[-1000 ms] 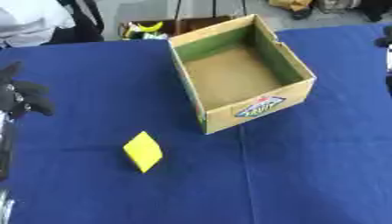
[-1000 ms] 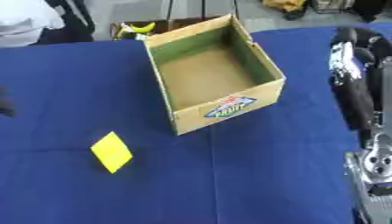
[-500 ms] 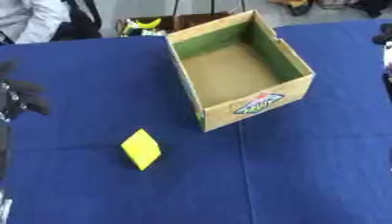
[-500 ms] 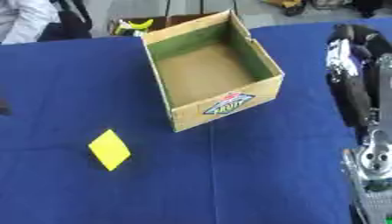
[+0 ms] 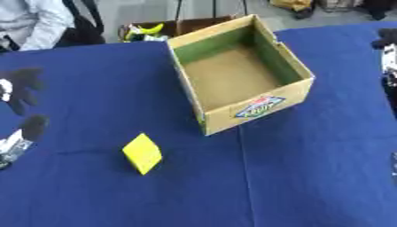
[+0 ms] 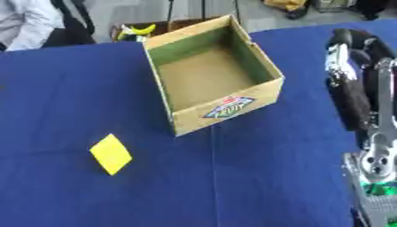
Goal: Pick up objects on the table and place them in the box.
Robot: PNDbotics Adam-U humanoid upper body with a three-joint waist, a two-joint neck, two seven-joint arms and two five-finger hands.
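A yellow block [image 5: 142, 153] lies alone on the blue tablecloth [image 5: 93, 190], in front and to the left of the box. The open cardboard box [image 5: 256, 106] stands at the middle back, turned askew, with green inner walls, a bare brown floor and a logo on its near wall. Nothing shows inside it. My left hand [image 5: 21, 86] hovers at the left edge, open with dark fingers spread, well left of the block. At the right edge my right hand [image 6: 350, 66] is raised with its fingers relaxed, beside the box and holding nothing.
Behind the table's far edge stands a second carton with yellow-green things [image 5: 145, 31]. A person in a white sleeve [image 5: 31, 22] is at the far left corner. My right forearm [image 6: 378, 150] fills the lower right of the right eye view.
The whole picture has shifted a little, so the camera moved. The block, the box and my right hand keep their places relative to one another, but my left hand has moved.
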